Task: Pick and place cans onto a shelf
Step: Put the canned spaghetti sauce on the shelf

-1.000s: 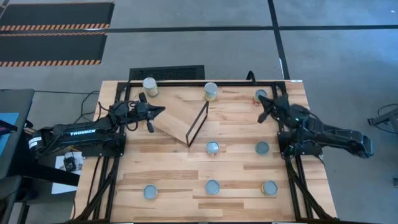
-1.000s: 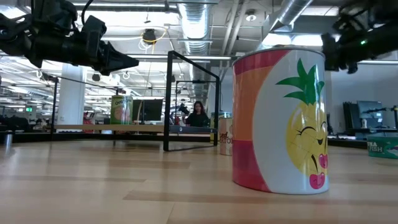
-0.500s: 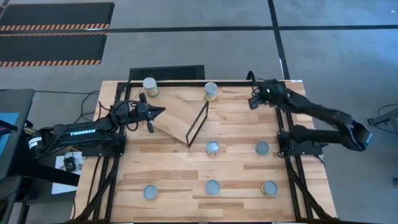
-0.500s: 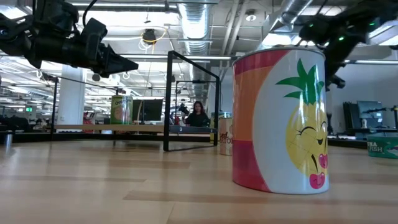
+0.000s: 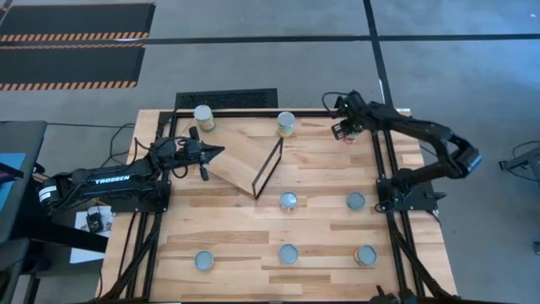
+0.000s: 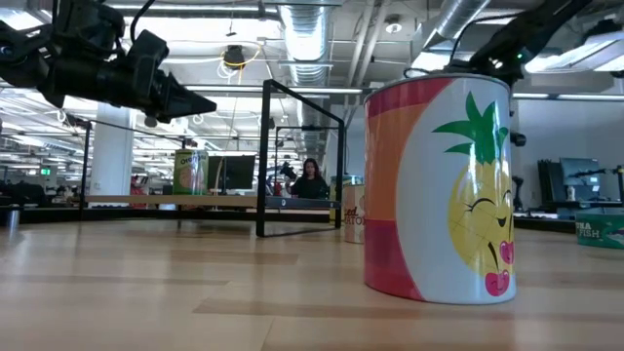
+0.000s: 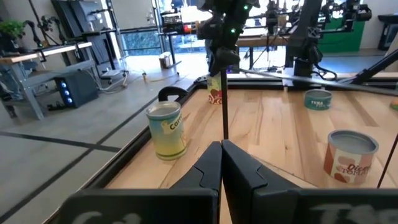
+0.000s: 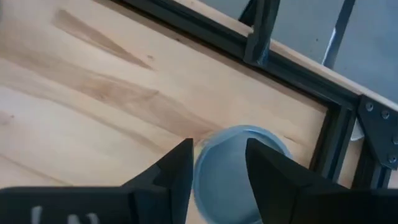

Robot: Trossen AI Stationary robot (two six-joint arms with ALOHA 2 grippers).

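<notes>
My right gripper (image 5: 340, 128) is open at the table's far right corner, above a red-labelled can (image 5: 348, 136). In the right wrist view its two fingers stand on either side of that can's silvery top (image 8: 239, 163), apart from it. My left gripper (image 5: 218, 152) is shut and empty, held above the left edge of the tilted plywood shelf (image 5: 240, 162), whose black frame (image 5: 270, 165) stands at the shelf's right end. A yellow-green can (image 5: 203, 116) and another can (image 5: 286, 124) stand at the far edge.
Two cans (image 5: 288, 200) (image 5: 356, 201) stand mid-table and three more near the front edge (image 5: 203, 260) (image 5: 288, 253) (image 5: 365, 255). The low view is filled by a pineapple-labelled can (image 6: 439, 190). A black rail frame (image 8: 292, 59) runs along the far edge beside the red-labelled can.
My right gripper has reached toward the table's far edge and a little left, ending over the red-labelled can at the far right corner.
</notes>
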